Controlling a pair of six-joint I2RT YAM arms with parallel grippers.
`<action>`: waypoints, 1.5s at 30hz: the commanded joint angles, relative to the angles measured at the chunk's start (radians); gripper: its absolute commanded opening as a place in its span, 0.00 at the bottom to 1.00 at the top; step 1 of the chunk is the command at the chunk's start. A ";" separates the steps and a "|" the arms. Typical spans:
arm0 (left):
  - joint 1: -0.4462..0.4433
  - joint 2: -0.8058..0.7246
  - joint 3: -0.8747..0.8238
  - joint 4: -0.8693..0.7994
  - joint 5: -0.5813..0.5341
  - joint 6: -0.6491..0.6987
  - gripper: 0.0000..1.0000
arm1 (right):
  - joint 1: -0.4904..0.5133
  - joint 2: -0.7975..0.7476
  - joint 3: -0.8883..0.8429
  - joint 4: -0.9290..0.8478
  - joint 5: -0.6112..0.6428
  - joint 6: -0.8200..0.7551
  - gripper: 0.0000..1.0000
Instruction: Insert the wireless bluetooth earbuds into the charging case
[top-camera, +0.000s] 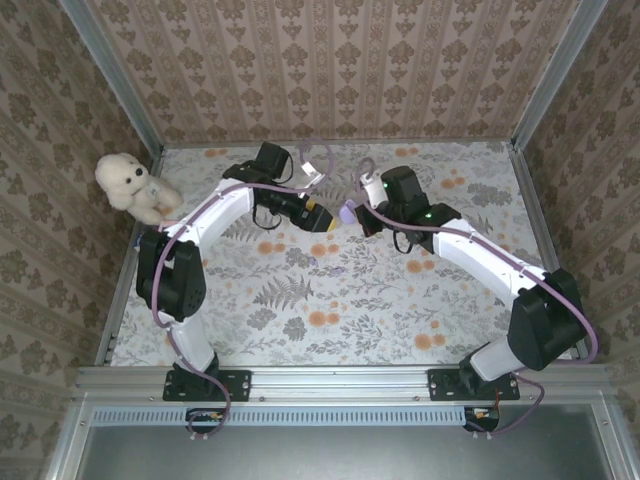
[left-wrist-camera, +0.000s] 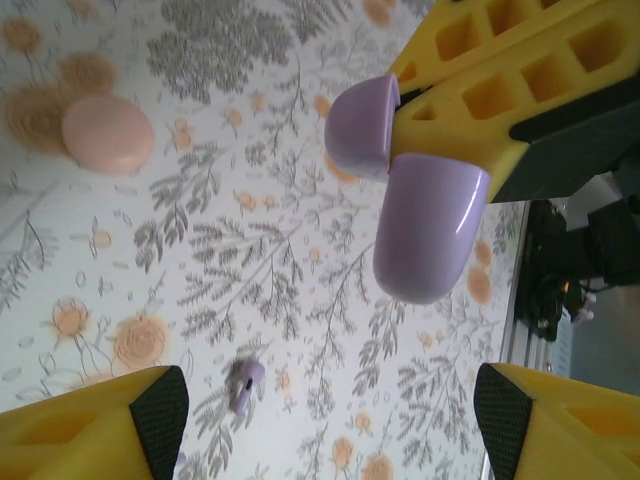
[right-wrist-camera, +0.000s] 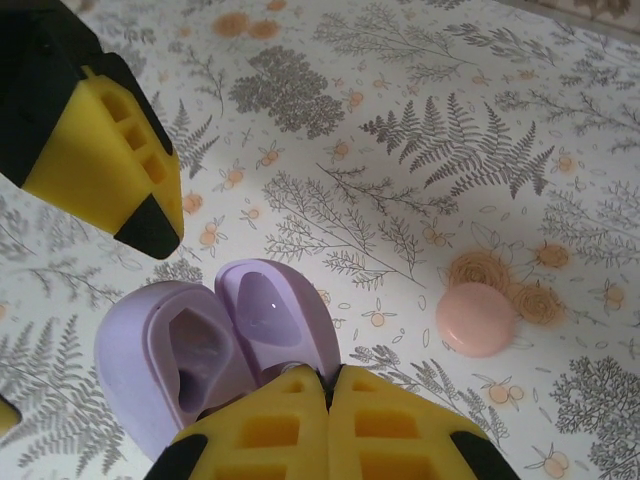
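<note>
This looks like a robot lab dressed up like a home. A left arm (top-camera: 215, 212) and a right arm (top-camera: 480, 250) are bolted to a metal rail (top-camera: 340, 378). Papered walls (top-camera: 330, 60) stand around a flowery cloth (top-camera: 330, 290). A teddy (top-camera: 130, 185) sits in the corner.

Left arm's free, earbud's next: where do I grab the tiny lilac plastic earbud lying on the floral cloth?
Probably from straight above with the open left gripper: the lilac plastic earbud lies loose on the floral cloth, with nothing beside it. Pinch across its narrow width.
</note>
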 joint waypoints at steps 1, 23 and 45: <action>-0.001 0.011 0.038 -0.128 0.003 0.097 0.78 | 0.027 0.018 -0.003 0.041 0.109 -0.084 0.00; -0.037 0.063 0.082 -0.184 0.095 0.133 0.74 | 0.109 0.000 -0.068 0.084 0.110 -0.063 0.00; -0.043 0.090 0.086 -0.160 0.144 0.127 0.46 | 0.112 0.000 -0.071 0.088 0.094 -0.044 0.00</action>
